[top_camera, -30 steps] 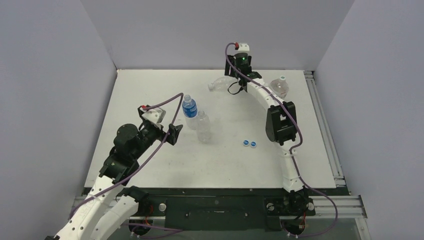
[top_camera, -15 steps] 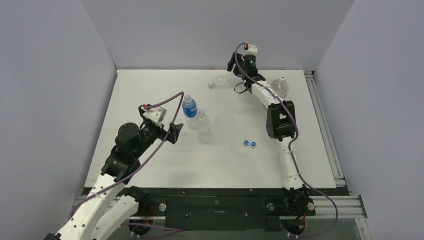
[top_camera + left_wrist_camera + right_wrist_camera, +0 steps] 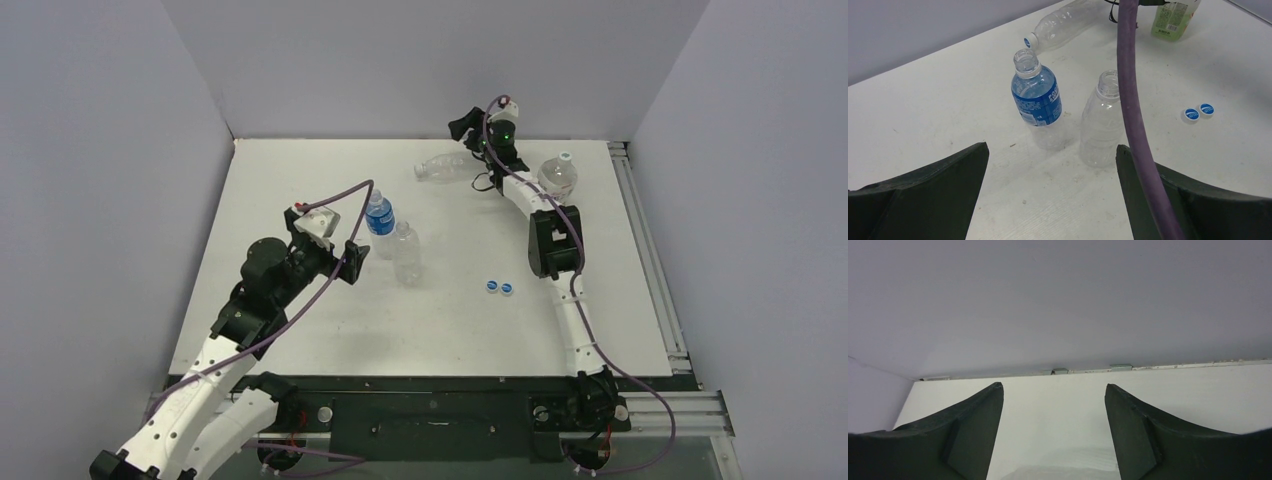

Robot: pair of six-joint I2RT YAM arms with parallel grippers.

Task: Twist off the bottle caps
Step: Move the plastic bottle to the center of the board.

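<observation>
Blue-labelled bottle (image 3: 379, 216) and plain bottle (image 3: 406, 256) stand uncapped mid-frame, blue caps (image 3: 499, 288) set aside; left jaws and right jaws gape empty, the right near the capped lying bottle (image 3: 441, 168), likely next.

- Soft, even light is coming from overhead, making the white table (image 3: 450, 330) look bright without glare.
- The bottles (image 3: 1038, 107) are casting only faint, short shadows.
- The overhead view is looking sharp throughout.
- Close to the lens, the purple cable (image 3: 1130, 100) and the left fingers (image 3: 923, 200) are blurring slightly.
- The right fingers (image 3: 963, 440) are showing as dark, soft-edged shapes against a flat grey wall (image 3: 1048, 300).
</observation>
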